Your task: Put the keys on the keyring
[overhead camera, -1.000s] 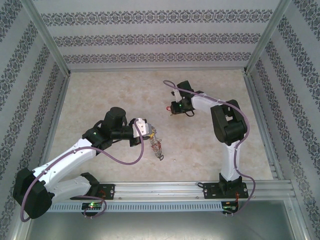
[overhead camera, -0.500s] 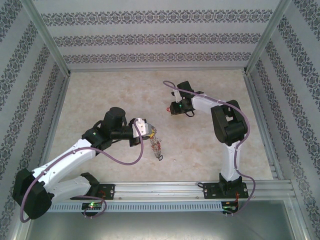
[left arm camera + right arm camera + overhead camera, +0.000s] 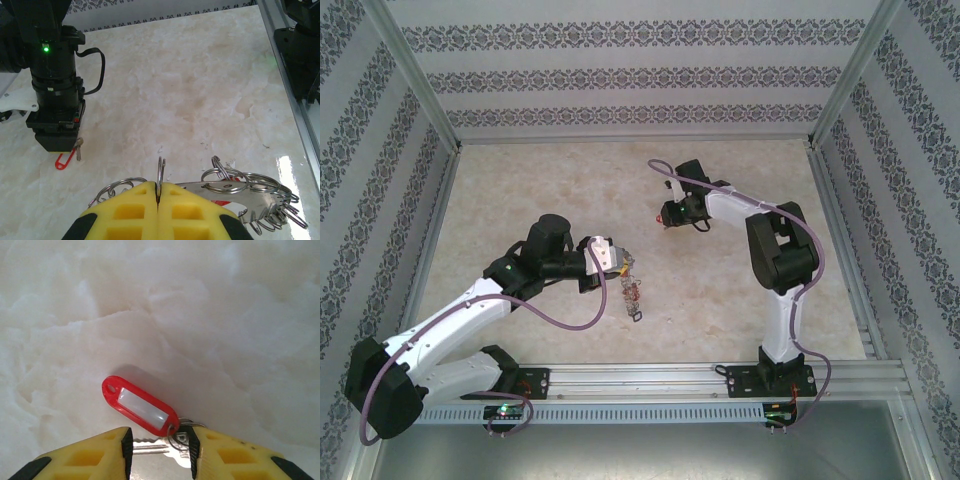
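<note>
The keys (image 3: 172, 447), small and silver with a red oblong tag (image 3: 140, 406), lie on the marble tabletop between the yellow fingers (image 3: 100, 455) of my right gripper (image 3: 160, 442), whose jaws stand apart. The left wrist view shows that gripper (image 3: 55, 145) low over the red tag (image 3: 64, 160). From above it sits right of centre (image 3: 667, 217). My left gripper (image 3: 158, 187) is shut on a thin split ring of the keyring (image 3: 240, 192), a flat grey metal piece fringed with many rings. In the top view the keyring (image 3: 632, 298) trails from the left gripper (image 3: 620, 262).
Patterned walls and aluminium posts enclose the tabletop (image 3: 550, 190). A metal rail (image 3: 720, 380) carrying both arm bases runs along the near edge. The side rail (image 3: 295, 100) runs far from the keyring on the right.
The right gripper's jaws have widened around the keys, and the red tag now shows at its tip from above. The left gripper stays shut on the ring, the keyring shifting only slightly.
</note>
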You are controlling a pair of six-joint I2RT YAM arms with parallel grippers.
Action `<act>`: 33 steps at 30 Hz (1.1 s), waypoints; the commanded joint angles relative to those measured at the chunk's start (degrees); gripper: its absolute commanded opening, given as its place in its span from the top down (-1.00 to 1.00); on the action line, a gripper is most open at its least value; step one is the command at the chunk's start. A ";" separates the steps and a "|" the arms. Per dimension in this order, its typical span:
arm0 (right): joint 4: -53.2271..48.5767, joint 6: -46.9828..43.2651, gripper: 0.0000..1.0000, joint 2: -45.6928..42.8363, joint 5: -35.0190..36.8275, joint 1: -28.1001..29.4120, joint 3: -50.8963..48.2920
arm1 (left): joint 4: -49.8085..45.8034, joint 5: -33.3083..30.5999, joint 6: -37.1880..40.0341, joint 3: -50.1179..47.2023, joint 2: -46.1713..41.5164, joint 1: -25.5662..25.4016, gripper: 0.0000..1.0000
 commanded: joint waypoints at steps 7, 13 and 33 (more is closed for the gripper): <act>-6.39 -6.31 0.32 -0.75 7.49 2.90 2.63 | 1.66 0.23 -0.03 1.52 -0.83 0.09 1.00; -10.45 -5.94 0.35 2.18 11.11 3.70 6.09 | 1.21 0.32 0.24 1.71 -0.93 0.09 1.00; -14.05 -3.57 0.55 6.03 13.74 3.86 9.99 | 0.27 0.58 1.05 2.15 -0.79 0.09 1.00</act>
